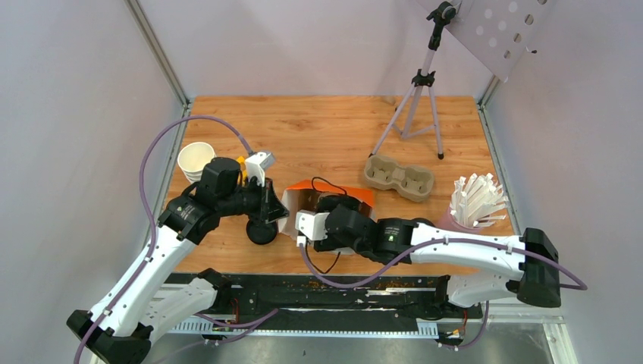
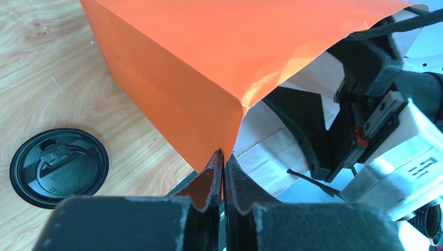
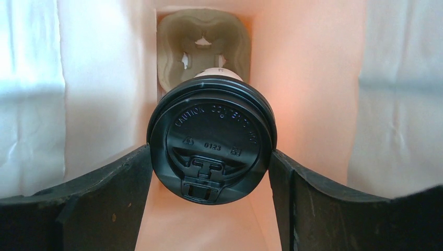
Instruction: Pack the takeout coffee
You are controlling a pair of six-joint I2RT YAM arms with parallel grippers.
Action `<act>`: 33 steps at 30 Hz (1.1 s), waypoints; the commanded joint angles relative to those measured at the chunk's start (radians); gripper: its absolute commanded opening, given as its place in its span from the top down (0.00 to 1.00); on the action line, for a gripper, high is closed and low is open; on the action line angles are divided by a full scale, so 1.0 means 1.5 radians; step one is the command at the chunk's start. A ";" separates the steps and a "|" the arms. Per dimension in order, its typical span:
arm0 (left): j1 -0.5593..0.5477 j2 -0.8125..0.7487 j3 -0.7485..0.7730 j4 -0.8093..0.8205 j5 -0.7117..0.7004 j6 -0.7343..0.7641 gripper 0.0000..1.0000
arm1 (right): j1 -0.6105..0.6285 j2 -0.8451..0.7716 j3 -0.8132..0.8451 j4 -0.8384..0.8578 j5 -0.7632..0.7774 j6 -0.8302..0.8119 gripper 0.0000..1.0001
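While the left gripper (image 2: 223, 163) has its jaws pressed together on the corner edge of the orange paper bag (image 2: 209, 63), pinning that side of the mouth, the right gripper (image 3: 210, 157) is inside the bag with its 2 fingers clamped on either side of the takeout coffee cup (image 3: 211, 138), gripping just at the black lid. The cup's long axis runs straight along the right gripper's line of reach. Its lid faces back toward the wrist camera and its white base points away, at the pulp cup carrier (image 3: 203, 44) lying at the far, closed end of the bag. The carrier therefore sits dead ahead of the cup, slightly above it in the wrist view, with a gap between them that looks unclosed. I judge that the coming move is a push along that same axis until the base drops into 1 of the carrier's wells. The wells are partly hidden behind the lid, so I cannot tell which one lines up. The bag walls stand close on both sides, so any sideways drift would likely brush paper. The right arm alone carries the cup, and a loose black lid (image 2: 58, 167) lies on the table beside the bag, apart from it.
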 commanded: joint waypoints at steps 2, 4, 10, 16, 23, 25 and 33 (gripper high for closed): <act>-0.007 -0.009 -0.002 0.029 0.022 0.002 0.92 | -0.002 0.037 0.030 0.046 -0.022 -0.036 0.27; -0.012 -0.006 -0.003 0.027 0.028 0.000 0.91 | -0.003 0.052 0.042 0.037 -0.024 -0.038 0.27; -0.024 -0.004 -0.007 0.020 0.024 -0.001 0.91 | -0.016 0.084 0.037 0.042 -0.010 -0.033 0.27; -0.026 -0.004 -0.011 0.019 0.018 -0.003 0.91 | -0.022 0.082 0.025 0.054 0.006 -0.034 0.28; -0.025 -0.002 -0.004 0.002 -0.005 0.009 0.92 | -0.022 0.034 0.043 0.003 -0.013 -0.065 0.27; -0.025 0.000 -0.001 -0.001 -0.009 0.007 0.92 | -0.022 0.025 0.041 -0.018 -0.019 -0.069 0.27; -0.026 0.006 0.011 -0.014 -0.004 0.008 0.92 | -0.023 -0.030 0.026 -0.071 -0.019 -0.068 0.27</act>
